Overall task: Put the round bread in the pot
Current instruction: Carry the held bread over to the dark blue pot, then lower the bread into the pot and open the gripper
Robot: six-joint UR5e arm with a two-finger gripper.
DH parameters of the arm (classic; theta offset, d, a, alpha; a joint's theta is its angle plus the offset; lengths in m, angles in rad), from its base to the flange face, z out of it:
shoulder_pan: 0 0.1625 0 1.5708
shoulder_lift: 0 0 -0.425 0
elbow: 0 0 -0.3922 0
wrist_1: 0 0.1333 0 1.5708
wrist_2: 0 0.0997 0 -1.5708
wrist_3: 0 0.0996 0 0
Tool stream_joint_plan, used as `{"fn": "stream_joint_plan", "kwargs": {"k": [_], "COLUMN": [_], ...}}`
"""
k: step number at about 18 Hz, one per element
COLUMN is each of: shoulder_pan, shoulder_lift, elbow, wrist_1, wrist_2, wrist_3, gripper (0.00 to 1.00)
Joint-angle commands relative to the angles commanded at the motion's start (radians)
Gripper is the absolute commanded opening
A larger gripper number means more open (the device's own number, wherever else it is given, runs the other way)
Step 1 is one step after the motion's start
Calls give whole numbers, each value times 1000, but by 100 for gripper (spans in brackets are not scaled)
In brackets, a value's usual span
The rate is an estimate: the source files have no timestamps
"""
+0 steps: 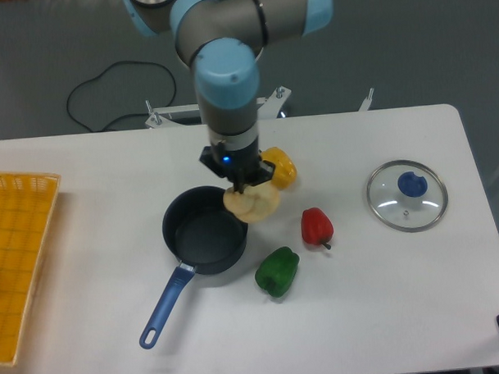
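Bread (253, 205): pale tan, flat, lumpy-edged; held at the pot's upper-right rim, overlapping it. Pot (204, 236): dark blue-grey, round, upright, open; long blue handle pointing lower-left from the bread.

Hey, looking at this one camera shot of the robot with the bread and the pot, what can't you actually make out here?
- Gripper fingertips: hidden by the wrist above, so the grip on the round bread is unclear.
- Whether the bread is above or touching the rim of the pot: no depth from one view.
- Yellow pepper: partly covered by the gripper.
- Yellow basket: cut off by the left edge; a red thing in it is too cropped to identify.
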Motion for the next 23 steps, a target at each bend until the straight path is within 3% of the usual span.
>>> {"fn": "stream_joint_plan", "kwargs": {"k": [3,11,15,17,19,23], "shoulder_pan": [-29,-103,-117,-117,-117,-115], "shoulder_lift": [-8,-87,-95,-100,-100,-95], "elbow": [-31,-39,-31,-29,-26,-16], "wrist_1": [43,131,135,135,135,135], "wrist_2": [6,63,64,66,67,66], "wrist_3": [-34,-121,-120,-118,-118,-108], "gripper": [0,2,49,67,100,100]}}
